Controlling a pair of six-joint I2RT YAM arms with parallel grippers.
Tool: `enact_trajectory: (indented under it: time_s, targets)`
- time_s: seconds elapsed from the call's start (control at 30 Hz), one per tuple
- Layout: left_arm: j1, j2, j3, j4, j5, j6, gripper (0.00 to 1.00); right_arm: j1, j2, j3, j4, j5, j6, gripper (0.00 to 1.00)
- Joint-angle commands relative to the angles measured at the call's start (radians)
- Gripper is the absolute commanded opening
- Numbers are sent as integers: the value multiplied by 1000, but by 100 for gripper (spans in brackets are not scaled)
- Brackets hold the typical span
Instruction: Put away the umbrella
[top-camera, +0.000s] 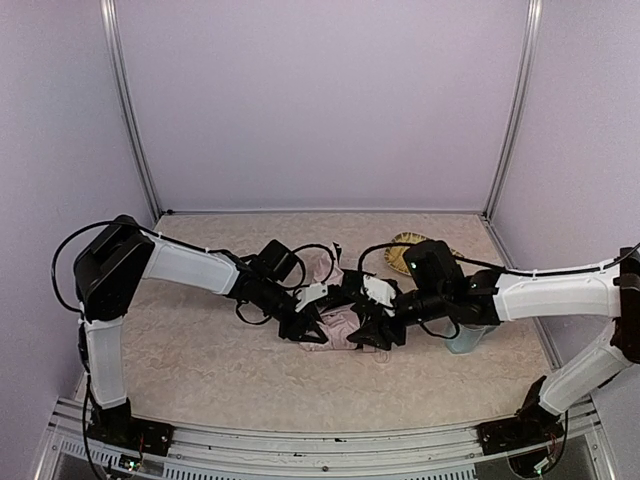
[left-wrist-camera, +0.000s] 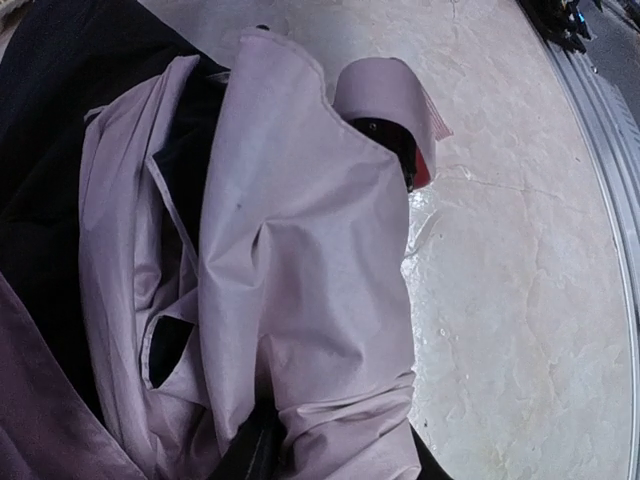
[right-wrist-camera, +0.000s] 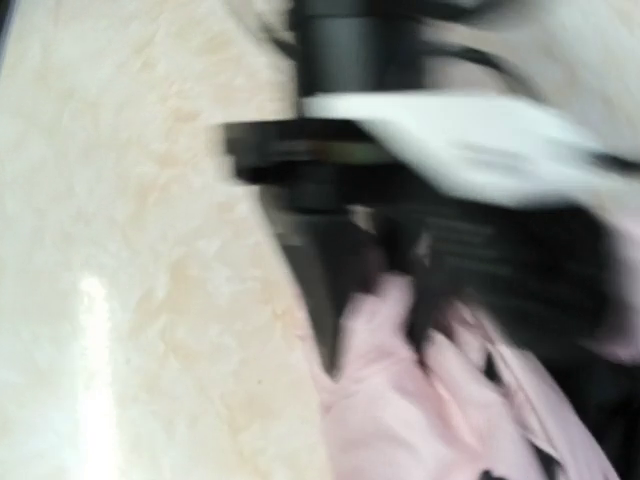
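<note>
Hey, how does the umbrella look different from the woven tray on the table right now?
The umbrella is pale pink fabric with black lining; the woven tray is tan. The umbrella lies crumpled mid-table between the left gripper and right gripper; the tray sits farther back, partly hidden behind the right arm. The umbrella is bunched; the tray looks flat. Both rest on the table.
</note>
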Motion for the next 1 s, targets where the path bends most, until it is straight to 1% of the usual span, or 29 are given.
enact_trajectory:
  time_s: [0.0,0.07,0.23,0.3,0.4,0.47,0.5,0.57,0.6,0.67,0.7,0.77,0.83,0.9,0.97]
  targets:
    - [27,119,20,-225,57,-54,27,153,20,-47,126,342,-288,69]
    - [32,139,38,-245,75,-52,27,176,83,3,82,405,-342,72]
    - [37,160,57,-280,110,-33,27,178,272,106,-9,543,-442,77]
    - [39,164,63,-293,130,-21,26,179,350,150,-64,594,-465,76]
    - [45,172,68,-310,157,-7,26,180,439,230,-155,625,-433,70]
    - [52,176,66,-311,177,2,26,180,461,232,-169,599,-418,64]
    - [54,175,61,-306,185,12,28,180,464,223,-167,585,-410,56]
    - [60,163,54,-292,202,23,32,180,465,213,-167,566,-388,37]
    - [64,144,44,-271,214,22,36,180,464,211,-173,559,-373,30]
    - [78,79,2,-172,229,-11,51,179,460,212,-196,537,-347,19]
    - [88,35,-38,-88,235,-31,57,178,457,214,-210,523,-331,16]
    - [110,-86,-148,124,251,-81,65,173,449,224,-249,469,-297,13]
    - [128,-216,-279,358,257,-120,68,159,445,247,-316,400,-257,11]
    - [125,-329,-402,542,239,-115,68,146,446,277,-379,304,-214,10]
    - [110,-413,-510,688,152,-106,66,126,455,318,-452,191,-175,9]
